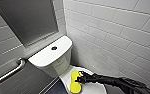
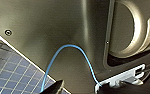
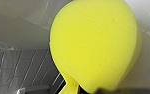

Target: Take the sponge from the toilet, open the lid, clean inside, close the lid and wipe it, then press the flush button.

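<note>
Sponge [image 1: 75, 83] over the closed lid [image 1: 92, 89], lower centre of the head view.
Right gripper [image 1: 80, 77] holds the sponge by its short yellow handle. Toilet [image 1: 58, 65] tank sits up-left of it, flush button [image 1: 54, 48] centred on top; tiled wall [image 1: 111, 32] behind.

white tile wall [image 1: 121, 30] was at the back & on the right. shiny metal bar [image 1: 9, 73] was on the left wall, under a big grey panel [image 1: 31, 20]. floor [image 2: 8, 75] had sm. blue tiles.
</note>
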`<state>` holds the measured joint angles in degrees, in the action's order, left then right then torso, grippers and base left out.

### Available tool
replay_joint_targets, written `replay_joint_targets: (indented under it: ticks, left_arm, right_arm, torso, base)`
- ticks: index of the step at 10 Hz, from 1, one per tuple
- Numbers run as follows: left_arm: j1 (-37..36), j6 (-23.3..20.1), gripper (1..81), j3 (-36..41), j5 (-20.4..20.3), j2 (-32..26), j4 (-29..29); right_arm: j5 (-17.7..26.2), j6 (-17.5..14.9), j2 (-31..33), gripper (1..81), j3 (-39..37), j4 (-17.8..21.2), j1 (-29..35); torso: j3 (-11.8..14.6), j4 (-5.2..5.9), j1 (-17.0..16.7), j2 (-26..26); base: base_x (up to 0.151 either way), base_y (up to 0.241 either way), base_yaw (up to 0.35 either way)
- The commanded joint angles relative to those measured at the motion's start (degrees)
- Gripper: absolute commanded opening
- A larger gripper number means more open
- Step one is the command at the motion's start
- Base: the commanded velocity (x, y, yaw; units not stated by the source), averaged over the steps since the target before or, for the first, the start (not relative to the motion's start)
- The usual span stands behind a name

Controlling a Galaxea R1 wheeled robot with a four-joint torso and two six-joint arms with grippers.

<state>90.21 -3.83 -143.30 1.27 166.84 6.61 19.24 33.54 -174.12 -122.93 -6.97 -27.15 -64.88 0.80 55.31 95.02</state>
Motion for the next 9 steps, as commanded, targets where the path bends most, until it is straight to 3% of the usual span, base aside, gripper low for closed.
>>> replay_joint_targets:
  ticks: [1, 4, 6, 7, 9]
  left_arm:
    - [1.9, -0.2, 81.1, 0.4, 5.1, -0.4, -0.5]
    - [2.3, -0.1, 81.1, 0.4, 5.1, -1.1, -0.5]
    - [2.4, -0.1, 81.1, 0.7, 5.1, -1.2, -0.5]
    - [2.4, -0.1, 81.1, 0.7, 5.1, -1.1, -0.5]
    - [2.4, -0.1, 81.1, 0.7, 5.1, -0.8, -0.5]
  right_arm:
    - [-0.3, 0.1, -4.9, 1.0, -1.9, -3.0, 3.5]
    - [-5.3, -0.1, -6.4, 1.0, -9.8, -6.3, -4.8]
    - [-8.2, 0.0, -4.8, 1.0, -13.8, -6.0, -8.1]
    - [-8.2, 0.2, -1.9, 1.0, -11.8, -5.6, -8.8]
    - [-7.9, 2.5, 9.0, 1.0, 2.1, -5.8, -10.0]
  torso:
    - [0.0, 0.0, 0.0, 0.0]
    - [0.0, 0.0, 0.0, 0.0]
    - [0.0, 0.0, 0.0, 0.0]
    - [0.0, 0.0, 0.0, 0.0]
    - [0.0, 0.0, 0.0, 0.0]
  base:
    - [0.0, 0.0, 0.0]
    - [0.0, 0.0, 0.0]
    - [0.0, 0.0, 0.0]
    - [0.0, 0.0, 0.0]
    - [0.0, 0.0, 0.0]
